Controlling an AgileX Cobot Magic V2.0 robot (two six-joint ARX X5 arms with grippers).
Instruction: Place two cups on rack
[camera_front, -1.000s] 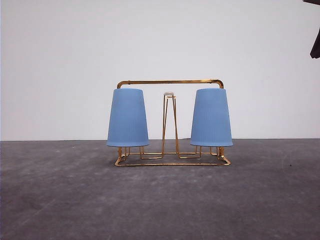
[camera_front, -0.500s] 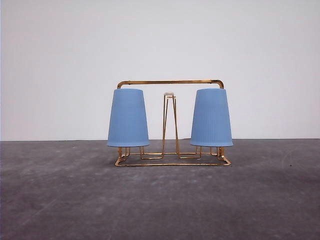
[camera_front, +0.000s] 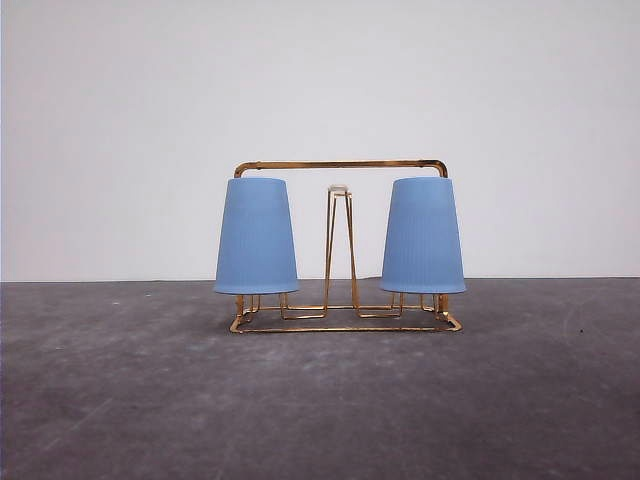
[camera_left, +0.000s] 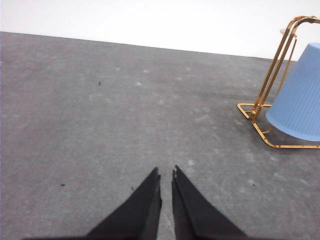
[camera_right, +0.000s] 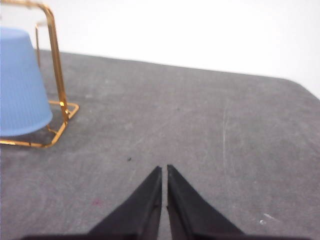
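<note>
Front view: the rack (camera_front: 340, 166) stands near the middle of the worktop (camera_front: 320, 400), toward its far edge. The left cup (camera_front: 256, 237) and the right cup (camera_front: 422, 236) both sit upside down on its prongs, one at each end, with the bare middle prong (camera_front: 339, 240) between them.

Left wrist view: my left fingers (camera_left: 166, 176) are clenched, tips almost touching, holding nothing above bare worktop (camera_left: 125, 115). The rack (camera_left: 277, 70) with a cup (camera_left: 300, 95) on it stands well apart from them.

Right wrist view: my right fingers (camera_right: 164, 170) are clenched too and hold nothing. The rack (camera_right: 56, 75) and its cup (camera_right: 20, 85) stand well apart from them.
</note>
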